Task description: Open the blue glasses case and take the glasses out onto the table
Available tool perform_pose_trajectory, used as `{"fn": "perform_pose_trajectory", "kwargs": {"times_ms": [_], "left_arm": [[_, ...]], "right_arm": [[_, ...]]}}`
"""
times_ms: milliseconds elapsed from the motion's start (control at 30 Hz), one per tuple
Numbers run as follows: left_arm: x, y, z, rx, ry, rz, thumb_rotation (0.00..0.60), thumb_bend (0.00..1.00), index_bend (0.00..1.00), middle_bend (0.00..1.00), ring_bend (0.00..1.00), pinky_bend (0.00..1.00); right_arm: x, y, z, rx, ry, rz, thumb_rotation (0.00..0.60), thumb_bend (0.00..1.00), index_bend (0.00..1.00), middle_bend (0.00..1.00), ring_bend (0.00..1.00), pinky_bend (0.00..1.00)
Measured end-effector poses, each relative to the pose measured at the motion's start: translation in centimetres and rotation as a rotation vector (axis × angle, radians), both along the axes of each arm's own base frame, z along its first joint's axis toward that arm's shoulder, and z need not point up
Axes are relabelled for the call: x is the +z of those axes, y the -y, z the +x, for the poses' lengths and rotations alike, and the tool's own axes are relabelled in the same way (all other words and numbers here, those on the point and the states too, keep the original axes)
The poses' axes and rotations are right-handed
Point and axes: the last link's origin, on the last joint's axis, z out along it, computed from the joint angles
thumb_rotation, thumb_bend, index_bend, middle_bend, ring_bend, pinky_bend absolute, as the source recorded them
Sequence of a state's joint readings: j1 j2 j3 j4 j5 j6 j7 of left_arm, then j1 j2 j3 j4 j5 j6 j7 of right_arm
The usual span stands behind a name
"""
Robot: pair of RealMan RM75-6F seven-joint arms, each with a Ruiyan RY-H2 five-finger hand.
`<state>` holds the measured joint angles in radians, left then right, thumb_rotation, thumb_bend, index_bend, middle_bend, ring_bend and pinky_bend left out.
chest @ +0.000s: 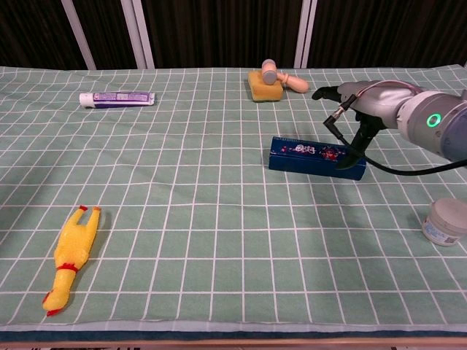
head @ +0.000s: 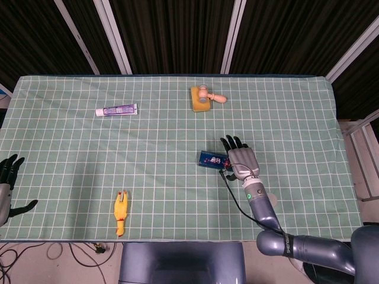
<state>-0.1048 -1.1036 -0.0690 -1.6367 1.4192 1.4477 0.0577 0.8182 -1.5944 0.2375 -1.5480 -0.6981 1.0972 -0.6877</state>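
The blue glasses case (head: 211, 158) (chest: 312, 157) lies closed on the green checked cloth, right of centre. My right hand (head: 240, 158) (chest: 363, 100) hovers over the case's right end with its fingers spread. In the chest view its thumb points down to the case's right end; whether it touches, I cannot tell. It holds nothing. My left hand (head: 7, 177) hangs at the table's far left edge, fingers apart and empty. The glasses are hidden.
A toothpaste tube (head: 116, 110) (chest: 117, 98) lies at the back left. A yellow sponge with a small wooden mallet (head: 202, 97) (chest: 271, 81) sits at the back centre. A yellow rubber chicken (head: 121, 213) (chest: 71, 254) lies front left, a white jar (chest: 445, 222) front right.
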Motion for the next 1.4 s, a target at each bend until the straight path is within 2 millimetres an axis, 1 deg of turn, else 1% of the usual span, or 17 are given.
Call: {"fn": "perform_pose_trajectory", "kwargs": {"times_ms": [167, 300, 467, 667, 933, 1033, 1133, 1267, 1400], "left_arm": [[0.1, -0.1, 0.0, 0.003, 0.008, 0.006, 0.6, 0.0, 0.0, 0.0, 0.0, 0.0], [0.2, -0.1, 0.0, 0.006, 0.012, 0.005, 0.6, 0.0, 0.0, 0.0, 0.0, 0.0], [0.2, -0.2, 0.0, 0.007, 0.016, 0.004, 0.6, 0.0, 0.0, 0.0, 0.0, 0.0], [0.2, -0.2, 0.0, 0.011, 0.024, 0.005, 0.6, 0.0, 0.0, 0.0, 0.0, 0.0], [0.1, -0.2, 0.0, 0.012, 0.027, 0.003, 0.6, 0.0, 0.0, 0.0, 0.0, 0.0], [0.1, -0.1, 0.0, 0.015, 0.031, 0.002, 0.6, 0.0, 0.0, 0.0, 0.0, 0.0], [0.1, -0.2, 0.0, 0.017, 0.033, -0.001, 0.6, 0.0, 0.0, 0.0, 0.0, 0.0], [0.1, -0.2, 0.0, 0.017, 0.036, -0.001, 0.6, 0.0, 0.0, 0.0, 0.0, 0.0], [0.1, -0.1, 0.0, 0.019, 0.044, -0.001, 0.6, 0.0, 0.0, 0.0, 0.0, 0.0]], "right_arm": [[-1.2, 1.1, -0.1, -0.01, -0.028, -0.005, 0.6, 0.11, 0.0, 0.0, 0.0, 0.25], [-1.7, 1.8, -0.3, -0.028, -0.039, -0.01, 0.6, 0.11, 0.0, 0.0, 0.0, 0.25], [-2.0, 2.3, -1.0, -0.049, -0.06, -0.013, 0.6, 0.12, 0.0, 0.0, 0.0, 0.25], [-2.1, 2.9, -1.6, -0.065, -0.083, -0.022, 0.6, 0.17, 0.0, 0.0, 0.0, 0.25], [-2.0, 3.6, -1.9, -0.085, -0.086, -0.034, 0.6, 0.18, 0.0, 0.0, 0.0, 0.25], [-2.1, 3.5, -1.7, -0.088, -0.071, -0.027, 0.6, 0.19, 0.02, 0.0, 0.0, 0.25], [-2.2, 3.2, -1.1, -0.083, -0.043, -0.01, 0.6, 0.21, 0.1, 0.0, 0.0, 0.25], [-2.7, 2.6, 0.2, -0.075, 0.004, 0.019, 0.6, 0.21, 0.13, 0.0, 0.0, 0.25], [-3.1, 2.5, 1.2, -0.066, 0.014, 0.037, 0.6, 0.21, 0.17, 0.0, 0.0, 0.25]]}}
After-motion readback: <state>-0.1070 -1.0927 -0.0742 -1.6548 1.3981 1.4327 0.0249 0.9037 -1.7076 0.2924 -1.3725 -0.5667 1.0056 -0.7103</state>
